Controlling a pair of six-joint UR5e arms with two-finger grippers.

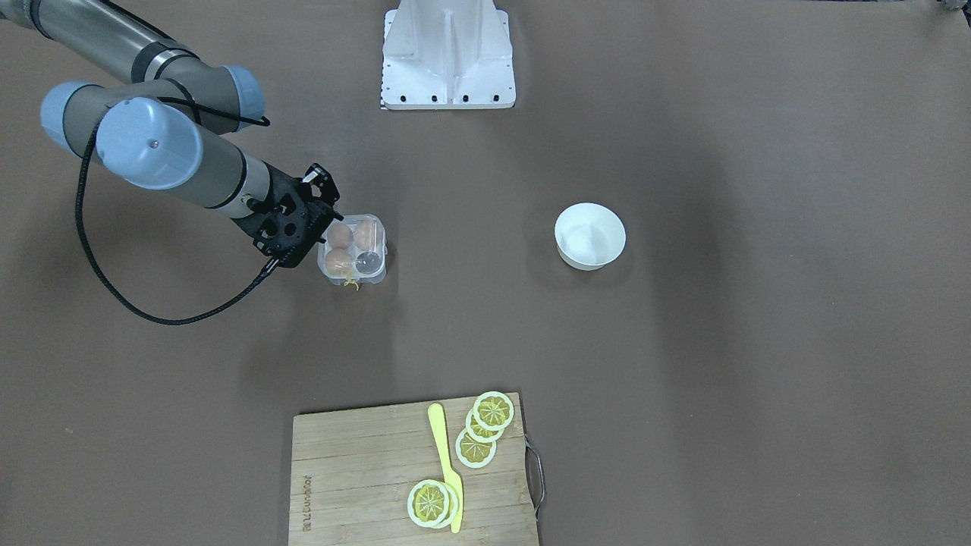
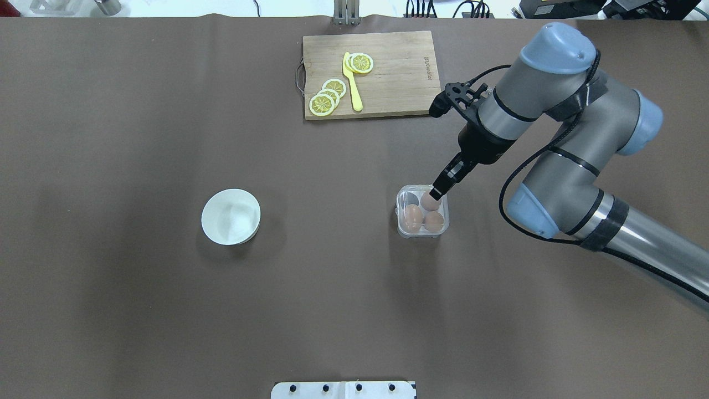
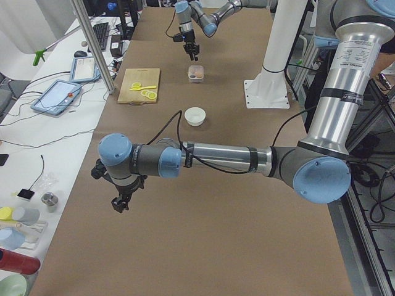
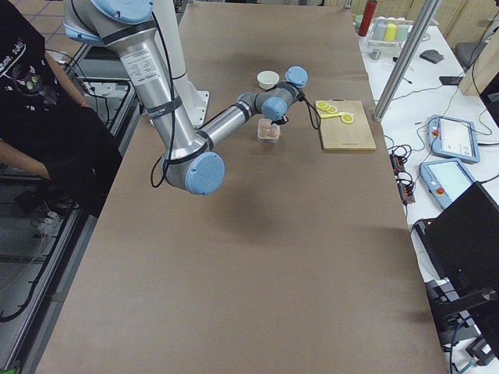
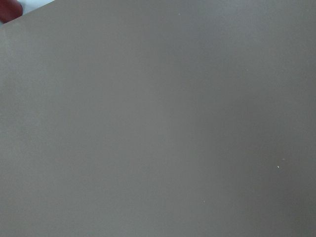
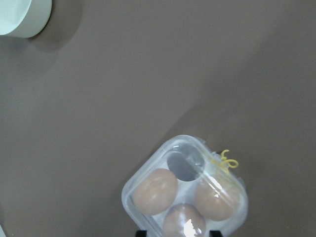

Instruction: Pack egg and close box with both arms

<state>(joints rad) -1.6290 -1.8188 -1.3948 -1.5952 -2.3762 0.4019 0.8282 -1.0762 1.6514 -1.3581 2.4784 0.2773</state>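
Observation:
The clear box (image 2: 402, 228) sits on the brown table right of centre and holds three orange-brown eggs, with one dark cell empty. It also shows in the front view (image 1: 379, 273). My right gripper (image 2: 436, 193) hangs over the box's far right cell, its fingertips above the egg (image 6: 183, 221) there. The jaws look open. A yellow thread (image 6: 226, 160) curls at one corner of the box. I cannot tell whether the lid is down. My left gripper (image 3: 121, 202) shows only in the left side view, over bare table; I cannot tell whether it is open or closed.
A white bowl (image 2: 230, 216) stands left of centre. A wooden cutting board (image 2: 396, 77) with lemon slices and a yellow knife (image 2: 352, 83) lies at the far edge. The robot's white base (image 1: 448, 53) is at the near edge.

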